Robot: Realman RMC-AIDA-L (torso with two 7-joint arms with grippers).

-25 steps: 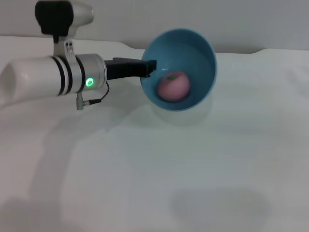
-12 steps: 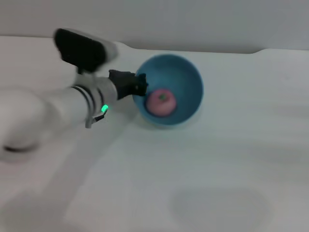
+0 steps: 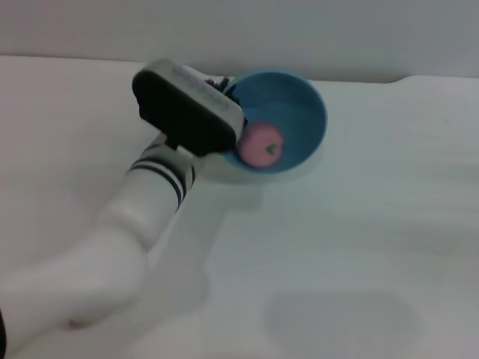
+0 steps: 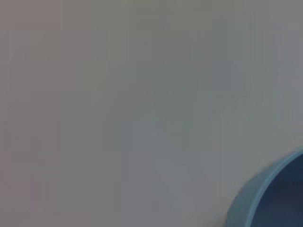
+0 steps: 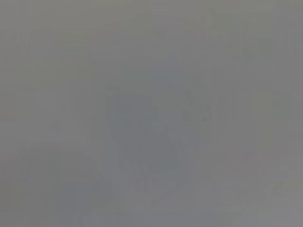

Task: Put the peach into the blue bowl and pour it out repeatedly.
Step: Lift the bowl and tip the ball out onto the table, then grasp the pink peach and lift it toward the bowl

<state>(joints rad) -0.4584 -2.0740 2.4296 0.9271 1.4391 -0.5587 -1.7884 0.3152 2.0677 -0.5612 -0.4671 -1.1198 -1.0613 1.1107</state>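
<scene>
Peach: you see the peach [image 3: 261, 146] lying inside the blue bowl [image 3: 299, 112], low against the wall nearest the arm, its small dark stem turned up toward the head camera.

Bowl: it is at the far side of the white table [image 3: 374, 247], mouth up and opening a little toward you; whether its base rests on the table or is clear of it you cannot tell.

Left gripper: the left gripper [image 3: 224, 86] is at the bowl's left rim, mostly hidden behind the dark wrist camera housing [image 3: 187, 108]; its fingers clamp the rim.

Left wrist view: only a curve of the bowl's rim [image 4: 265, 194] against bare table, no fingers.

Key relation: the peach lies just to the right of the gripper and below it, on the grip side of the bowl. My judgement is that a pour must tip the far right rim downward so the fruit rolls across and away from the arm.

Right arm: not in the head view; its wrist view shows nothing readable.

Nearer arm: the left, already at the bowl.
</scene>
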